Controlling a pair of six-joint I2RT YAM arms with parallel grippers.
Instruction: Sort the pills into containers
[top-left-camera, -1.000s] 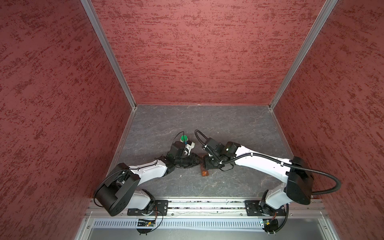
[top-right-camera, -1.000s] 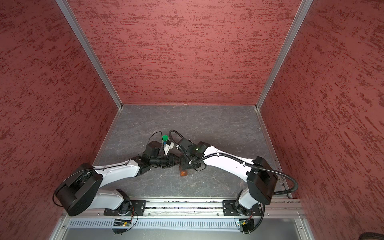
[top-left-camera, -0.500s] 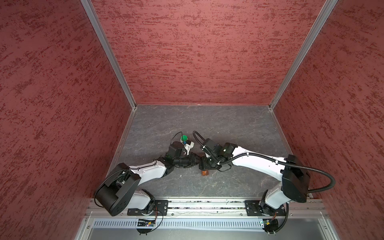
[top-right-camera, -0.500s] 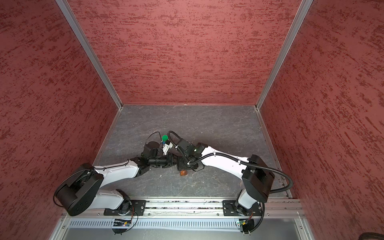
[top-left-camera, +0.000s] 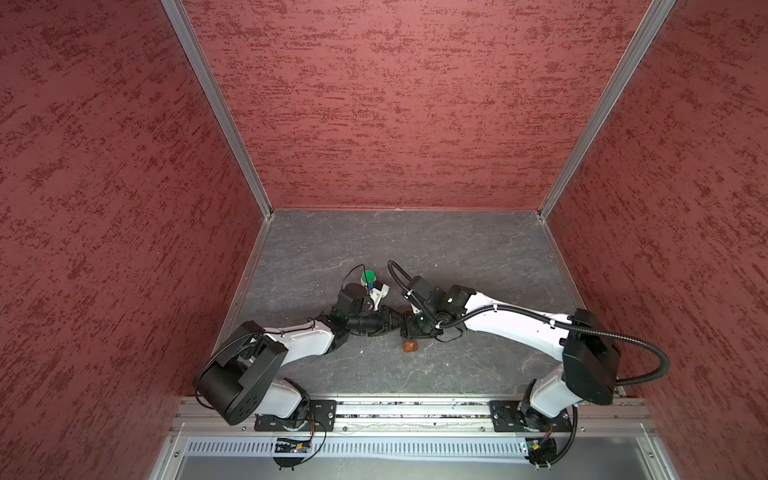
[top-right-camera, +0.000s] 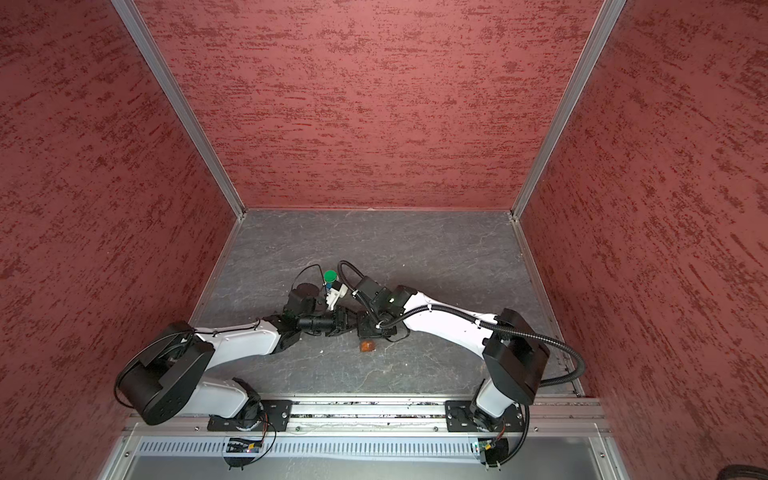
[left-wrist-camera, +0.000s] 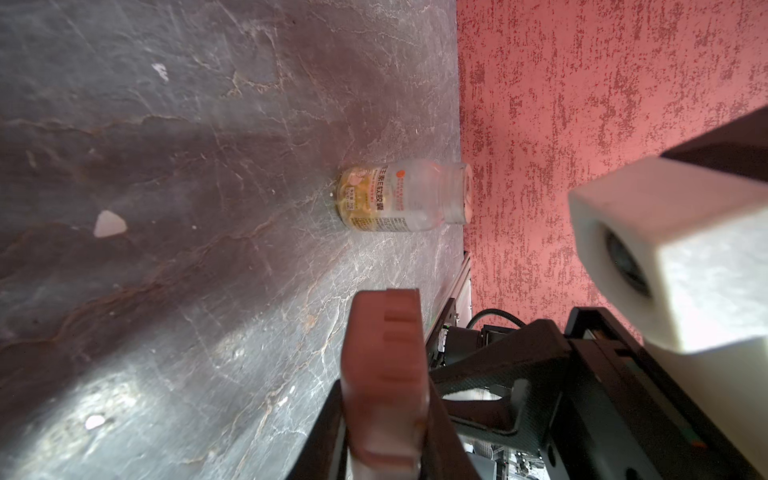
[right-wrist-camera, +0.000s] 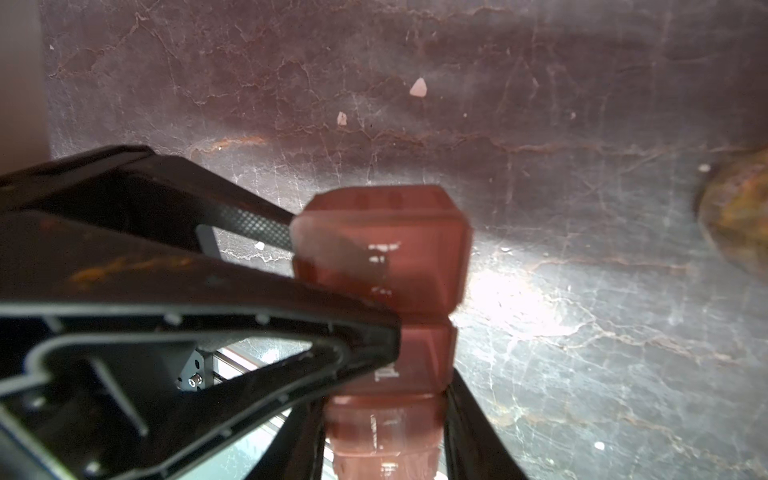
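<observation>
Clamping brown containers (left-wrist-camera: 384, 345), left tool (left-wrist-camera: 386, 424); contents unclear.

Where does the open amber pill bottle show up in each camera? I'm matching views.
In a top view: bottle, hidden by the arms.
In a top view: bottle, also hidden.
Left wrist: bottle mid-picture, upright, uncapped, beyond the brown strip.
Right wrist: bottle blurred, cut off at the picture's edge.
Shared landmark, wrist views: the brown strip.
</observation>
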